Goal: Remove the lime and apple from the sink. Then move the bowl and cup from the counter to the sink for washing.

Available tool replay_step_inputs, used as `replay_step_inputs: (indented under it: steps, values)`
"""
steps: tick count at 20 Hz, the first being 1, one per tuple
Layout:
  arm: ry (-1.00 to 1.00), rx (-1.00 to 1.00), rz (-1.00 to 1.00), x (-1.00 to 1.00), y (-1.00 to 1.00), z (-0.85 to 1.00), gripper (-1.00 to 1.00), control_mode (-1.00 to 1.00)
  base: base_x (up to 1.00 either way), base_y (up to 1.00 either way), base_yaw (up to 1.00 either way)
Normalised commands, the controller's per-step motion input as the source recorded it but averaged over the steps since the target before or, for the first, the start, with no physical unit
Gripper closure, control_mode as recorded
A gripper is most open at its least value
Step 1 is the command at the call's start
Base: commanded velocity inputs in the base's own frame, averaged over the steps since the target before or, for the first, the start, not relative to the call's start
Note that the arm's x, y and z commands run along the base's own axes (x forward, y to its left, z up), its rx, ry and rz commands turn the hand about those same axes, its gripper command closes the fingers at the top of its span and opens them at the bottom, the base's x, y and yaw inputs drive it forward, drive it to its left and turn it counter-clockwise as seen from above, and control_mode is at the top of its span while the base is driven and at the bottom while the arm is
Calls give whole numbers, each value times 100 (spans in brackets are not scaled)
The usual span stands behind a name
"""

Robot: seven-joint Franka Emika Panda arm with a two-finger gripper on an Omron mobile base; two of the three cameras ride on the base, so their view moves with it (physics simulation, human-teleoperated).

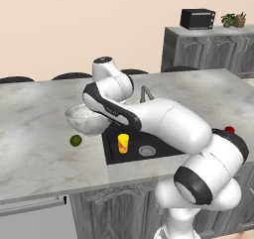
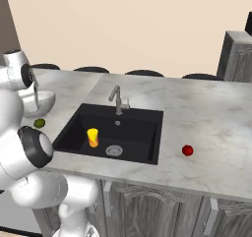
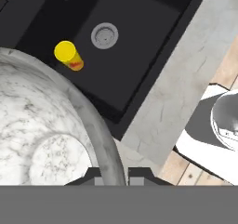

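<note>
The marbled bowl (image 1: 87, 118) hangs tilted above the tabletop (image 1: 34, 129) at the left edge of the black sink (image 2: 147, 128), its rim caught between the two dark finger tips of the gripper (image 3: 113, 174), which pinches the bowl wall from either side in the hand view. The yellow cup (image 2: 92, 137) already stands upright inside the basin, near the round silver drain (image 2: 113, 150) and in front of the grey faucet (image 2: 117, 100). The lime (image 1: 75, 140) rests on the tabletop to the sink's left, just below the bowl in the left base view, and the apple (image 2: 187, 150) sits on the stone to the right, well apart from the basin. Both fruits out and the cup in, the job appears to be on its last step. What remains, by this reading, is to carry the bowl sideways over the rim, lower it clear of the cup, then let go.
</note>
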Motion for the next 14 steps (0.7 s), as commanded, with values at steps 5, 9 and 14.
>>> replay_step_inputs:
  steps: [5, 9, 14]
  values:
    - [0, 0, -33, -17, -32, 0, 100, -100, 0, 0, 0]
    - [0, 0, -36, -16, -29, 1, 100, -100, 0, 0, 0]
    - [1, 0, -36, -7, -24, 4, 100, -100, 0, 0, 0]
